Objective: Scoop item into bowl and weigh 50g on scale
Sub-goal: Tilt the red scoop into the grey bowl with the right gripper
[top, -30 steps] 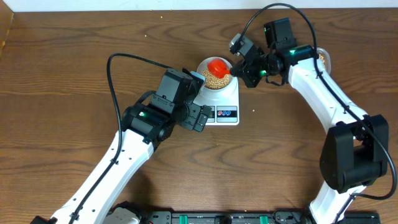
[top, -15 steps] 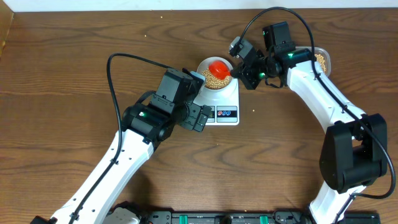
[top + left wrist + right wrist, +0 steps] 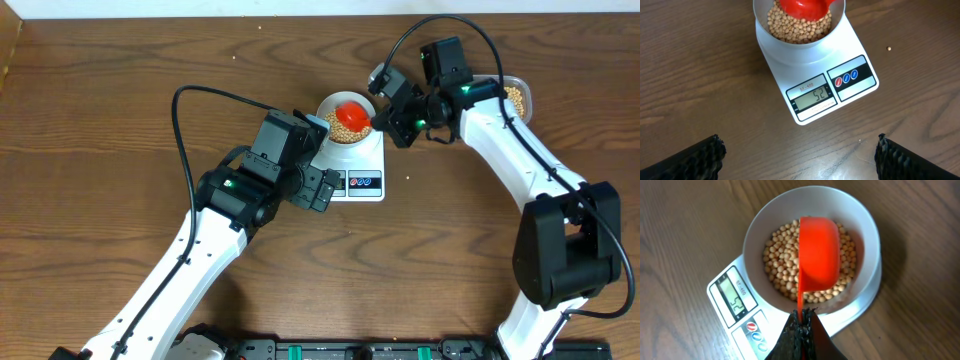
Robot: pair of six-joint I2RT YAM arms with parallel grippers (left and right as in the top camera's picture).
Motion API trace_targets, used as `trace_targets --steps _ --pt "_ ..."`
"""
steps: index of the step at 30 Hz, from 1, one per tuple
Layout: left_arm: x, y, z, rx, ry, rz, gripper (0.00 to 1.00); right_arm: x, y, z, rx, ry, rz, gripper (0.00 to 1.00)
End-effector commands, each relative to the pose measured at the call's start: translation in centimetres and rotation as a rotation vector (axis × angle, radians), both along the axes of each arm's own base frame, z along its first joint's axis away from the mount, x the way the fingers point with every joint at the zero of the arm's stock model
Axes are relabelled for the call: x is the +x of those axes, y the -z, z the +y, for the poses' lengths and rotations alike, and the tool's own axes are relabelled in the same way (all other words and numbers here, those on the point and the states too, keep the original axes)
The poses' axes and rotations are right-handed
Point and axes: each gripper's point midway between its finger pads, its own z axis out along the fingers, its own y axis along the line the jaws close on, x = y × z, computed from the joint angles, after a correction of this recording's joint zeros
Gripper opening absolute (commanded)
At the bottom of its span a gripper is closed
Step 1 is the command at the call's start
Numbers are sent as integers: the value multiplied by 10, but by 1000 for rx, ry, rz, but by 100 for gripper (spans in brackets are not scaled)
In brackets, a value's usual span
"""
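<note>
A robotics lab setup is showing here: a white left arm (image 3: 180,265) and right arm (image 3: 520,140) are reaching over a wood-grain counter (image 3: 100,120), a black equipment rail (image 3: 330,351) lying along its edge

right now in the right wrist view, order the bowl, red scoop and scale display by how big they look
1. bowl
2. scoop, nearer the camera, so it looks bigger than it is
3. display
</note>
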Motion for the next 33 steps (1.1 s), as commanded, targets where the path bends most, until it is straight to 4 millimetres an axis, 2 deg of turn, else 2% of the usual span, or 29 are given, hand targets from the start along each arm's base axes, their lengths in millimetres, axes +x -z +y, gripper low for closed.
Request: trace_targets --steps 1,16,25,33 --pt "2 3 3 13 -12 4 98 -11 11 9 -10 -33 36 1" --pt "2 3 3 13 -12 4 98 -22 3 19 86 -22 123 1" --pt "2 3 3 13 -12 4 98 -5 -3 5 139 96 160 1" --pt "2 3 3 13 -12 3 98 -4 -22 1 288 87 211 1"
